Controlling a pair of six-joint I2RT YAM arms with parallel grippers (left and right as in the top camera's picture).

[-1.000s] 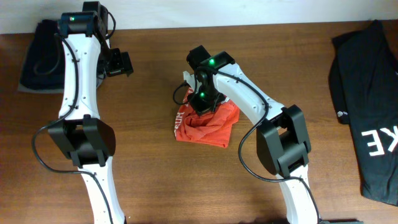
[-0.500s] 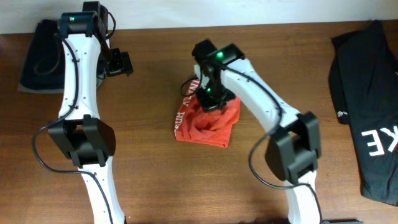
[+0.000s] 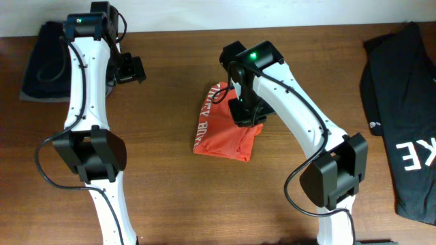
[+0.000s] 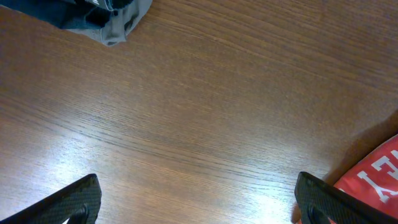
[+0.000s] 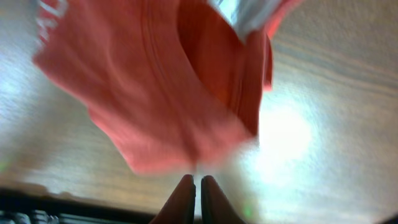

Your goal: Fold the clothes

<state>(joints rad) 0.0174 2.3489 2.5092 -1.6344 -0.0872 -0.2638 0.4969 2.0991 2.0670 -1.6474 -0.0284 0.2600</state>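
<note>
Wooden table (image 3: 170, 204) bears red-orange T-shirt (image 3: 221, 136) centrally, black T-shirt (image 3: 402, 102) right, dark folded garments (image 3: 41, 61) left.

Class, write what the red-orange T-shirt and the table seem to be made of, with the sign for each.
T-shirt: soft matte fabric, probably cotton knit; it creases and folds limply. Table: wood or wood-look laminate, smooth with slight sheen; brown grain lines and lamp glare show.

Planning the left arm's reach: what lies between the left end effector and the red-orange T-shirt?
Only bare wooden table. The overhead view shows nothing between the left end effector and the red-orange T-shirt.
</note>
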